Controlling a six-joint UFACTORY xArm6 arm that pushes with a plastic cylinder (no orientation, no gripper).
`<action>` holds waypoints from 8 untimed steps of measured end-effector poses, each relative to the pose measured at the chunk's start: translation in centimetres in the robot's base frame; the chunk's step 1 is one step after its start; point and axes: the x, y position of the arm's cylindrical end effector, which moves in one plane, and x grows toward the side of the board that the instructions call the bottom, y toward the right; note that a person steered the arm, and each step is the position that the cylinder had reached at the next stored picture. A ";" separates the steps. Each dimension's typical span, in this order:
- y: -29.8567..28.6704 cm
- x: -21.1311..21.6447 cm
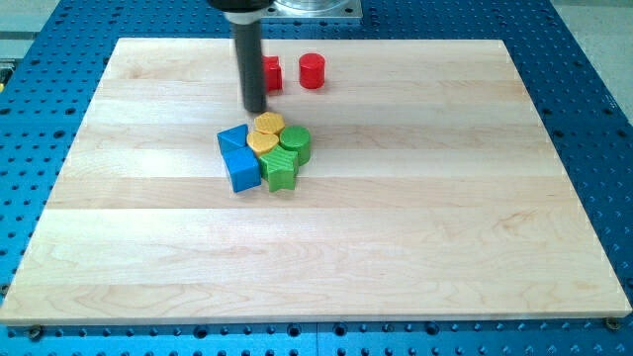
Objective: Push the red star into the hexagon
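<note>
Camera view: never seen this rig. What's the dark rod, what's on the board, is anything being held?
There is one picture, looking down at an angle on a wooden board that lies on a blue perforated table. The dark rod is the end of a robot arm. It has no claw, so it holds nothing and only pushes blocks with my tip.

My tip sits near the view's top, just above a tight cluster: two blue blocks, two yellow blocks and two green blocks. Their exact shapes are hard to read.

Right of the rod are a red block, partly hidden behind it, and a red cylinder apart from it.
</note>
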 end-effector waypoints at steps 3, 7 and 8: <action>6.5 -7.5; 1.9 -1.0; -1.9 0.3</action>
